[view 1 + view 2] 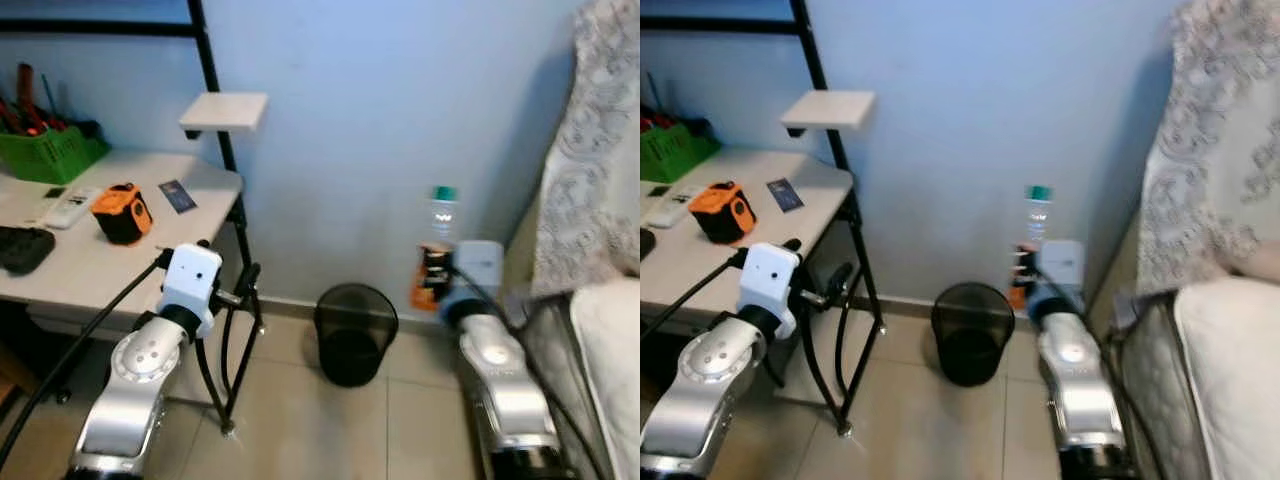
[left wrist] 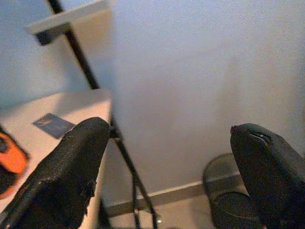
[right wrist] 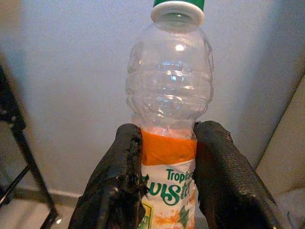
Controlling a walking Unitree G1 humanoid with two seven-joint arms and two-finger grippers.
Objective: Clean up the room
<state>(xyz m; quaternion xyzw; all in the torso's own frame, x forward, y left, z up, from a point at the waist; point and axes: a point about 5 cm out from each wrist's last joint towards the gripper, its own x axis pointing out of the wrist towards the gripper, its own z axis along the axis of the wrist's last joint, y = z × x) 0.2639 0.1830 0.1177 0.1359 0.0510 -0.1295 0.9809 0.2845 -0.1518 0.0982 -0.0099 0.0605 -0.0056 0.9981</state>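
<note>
I see the plastic bottle (image 3: 169, 102), clear, empty, green cap, orange label w/ green lettering, held upright in the right gripper (image 3: 167, 179). Both black fingers (image 3: 119, 181) clamp the label band from either side, touching it. In the head views the bottle (image 1: 440, 225) is up in the air in front of the blue wall (image 1: 400, 120), above & to the right of the black mesh wastebasket (image 1: 354, 330), not over it. The basket stands on the tiled floor (image 1: 300, 420) against the wall, betw. the desk leg & my right arm.

Left gripper (image 2: 176, 162) is released, fingers (image 2: 71, 162) spread wide, nothing betw. them; it's raised near the desk corner, pointing at the wall, w/ the basket rim visible past one finger.

Left side: white desk (image 1: 90, 265) on a black frame. On it an orange & black gadget (image 1: 122, 212), a small dark card (image 1: 178, 196) just beside it, a white remote (image 1: 68, 207), a black item (image 1: 22, 248) at the near edge, & a green basket (image 1: 50, 152) w/ red-handled tools at the back. A small white shelf (image 1: 224, 110) sticks out from the black upright above the desk corner.

Right edge: lace-patterned fabric (image 1: 595, 140) hanging, w/ a white cushion or mattress edge (image 1: 610, 360) below it.
</note>
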